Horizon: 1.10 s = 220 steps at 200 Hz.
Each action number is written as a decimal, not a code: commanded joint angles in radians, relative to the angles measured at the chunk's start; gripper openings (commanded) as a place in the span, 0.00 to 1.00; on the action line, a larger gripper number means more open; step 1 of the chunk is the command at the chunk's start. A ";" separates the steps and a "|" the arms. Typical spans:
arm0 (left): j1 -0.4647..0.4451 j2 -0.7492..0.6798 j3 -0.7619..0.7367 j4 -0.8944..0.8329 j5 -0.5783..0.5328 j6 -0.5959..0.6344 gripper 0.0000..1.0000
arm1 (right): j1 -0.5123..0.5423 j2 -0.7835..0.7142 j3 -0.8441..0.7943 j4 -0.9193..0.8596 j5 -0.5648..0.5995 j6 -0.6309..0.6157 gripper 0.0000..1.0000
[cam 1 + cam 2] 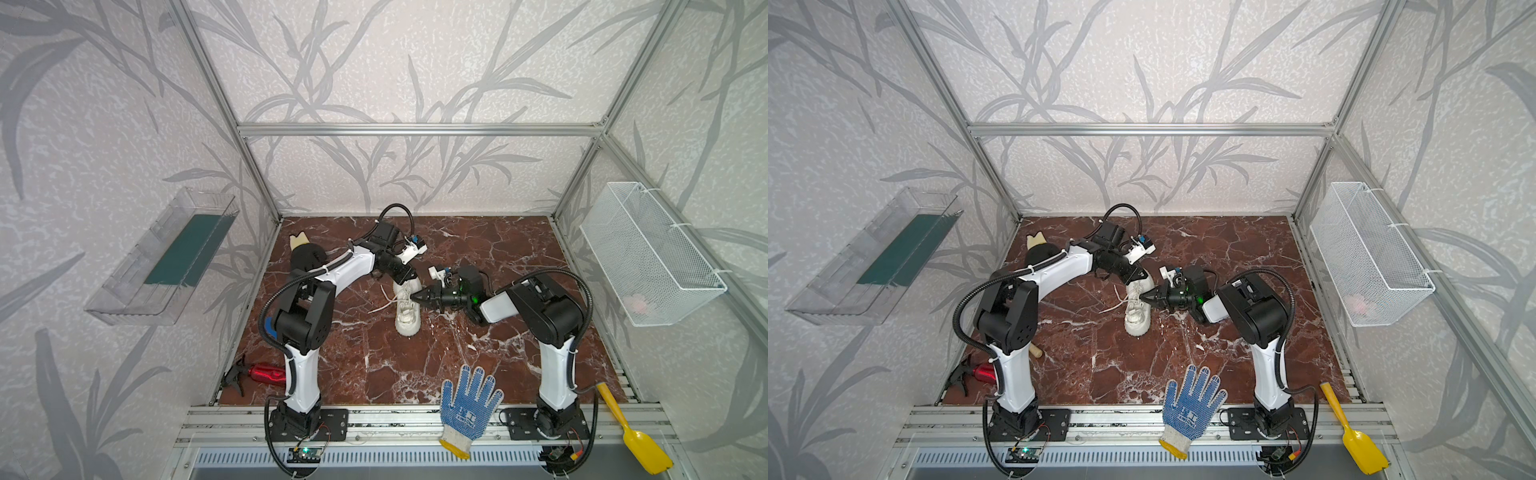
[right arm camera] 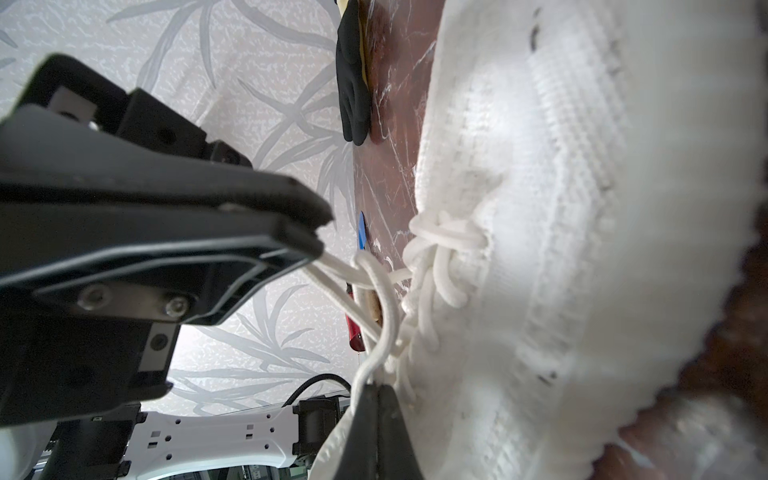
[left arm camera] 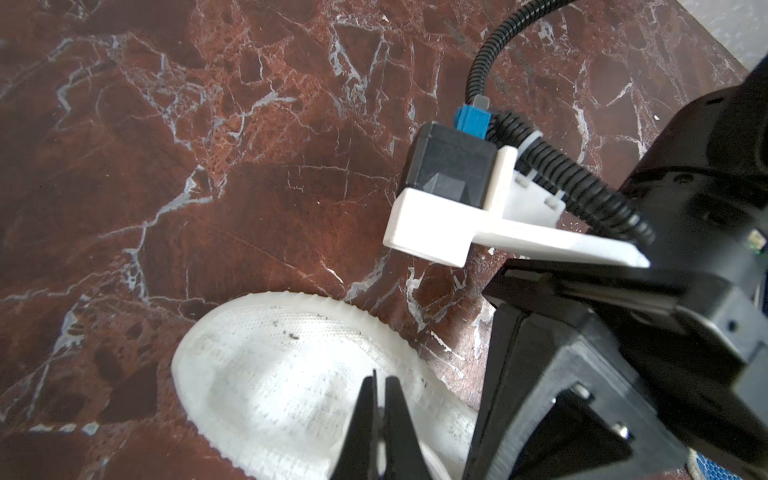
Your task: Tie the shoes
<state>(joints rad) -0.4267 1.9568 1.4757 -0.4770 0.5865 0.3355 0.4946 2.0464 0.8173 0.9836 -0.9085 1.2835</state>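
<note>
On the red-brown marble tabletop [image 1: 457, 357], the off-white chunky-soled sneaker [image 1: 407, 316] has no bow yet; left fingers [image 2: 270, 216] and right fingers [image 2: 392, 432] each clench its thin white laces [image 2: 388, 307].

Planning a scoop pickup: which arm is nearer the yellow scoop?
Right. The right arm is based just beside the yellow scoop; the left arm stands well off on the opposite side.
</note>
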 commanded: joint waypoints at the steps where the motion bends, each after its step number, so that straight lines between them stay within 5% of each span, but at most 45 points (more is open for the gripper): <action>1: 0.007 -0.048 -0.021 0.006 -0.013 -0.010 0.00 | -0.008 -0.041 -0.014 -0.001 -0.008 -0.024 0.00; 220: 0.072 -0.208 -0.159 -0.001 -0.046 -0.010 0.00 | -0.095 -0.191 -0.156 -0.112 -0.023 -0.124 0.00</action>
<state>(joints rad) -0.3672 1.8000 1.3415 -0.4782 0.5449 0.3218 0.4126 1.9007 0.6792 0.8856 -0.9188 1.1896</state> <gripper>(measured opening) 0.048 0.046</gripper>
